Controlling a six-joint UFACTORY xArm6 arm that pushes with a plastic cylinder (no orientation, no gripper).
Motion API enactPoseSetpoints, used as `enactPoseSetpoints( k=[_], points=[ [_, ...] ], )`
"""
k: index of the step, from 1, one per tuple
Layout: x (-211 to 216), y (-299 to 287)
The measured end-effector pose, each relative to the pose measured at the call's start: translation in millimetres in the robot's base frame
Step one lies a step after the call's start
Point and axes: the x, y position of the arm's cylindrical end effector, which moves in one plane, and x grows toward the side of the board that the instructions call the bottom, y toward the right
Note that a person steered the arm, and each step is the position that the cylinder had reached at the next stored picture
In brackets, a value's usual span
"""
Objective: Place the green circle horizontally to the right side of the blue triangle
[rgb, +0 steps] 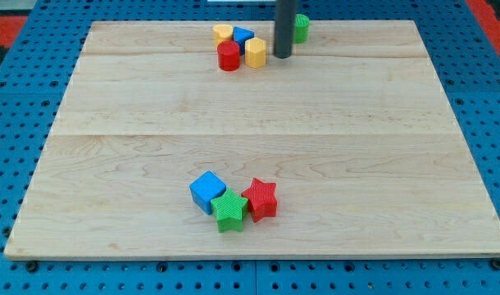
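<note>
Wooden desk point(381, 164) fills the view, pale planks, sitting on a blue pegboard point(12, 98). No jaws on this arm, so nothing spread or pinching; it ends in a straight dark rod point(284, 20), upright, coming down from the view's top. My tip point(282, 56) rests on the desk near the far edge, holding nothing.

Green circle point(301, 28) is at the far edge, just right of the rod and partly hidden behind it; can't tell if they touch.

Left of my tip, a tight cluster by the far edge: blue triangle point(243, 36), yellow heart point(224, 34) on its left, red cylinder point(229, 56) in front, yellow hexagon point(256, 52) nearest my tip, just beside it, a thin gap between them.

Second cluster near the desk's near edge, a bit left of centre, well apart from my tip: blue cube point(207, 191), green star point(229, 211), red star point(261, 199), all pressed together, green star in front between the other two.
</note>
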Motion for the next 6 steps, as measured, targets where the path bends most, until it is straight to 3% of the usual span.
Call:
enactPoseSetpoints(
  k=[4, 6],
  points=[
    [-83.2, 10.7],
    [-64.2, 88.7]
  ],
)
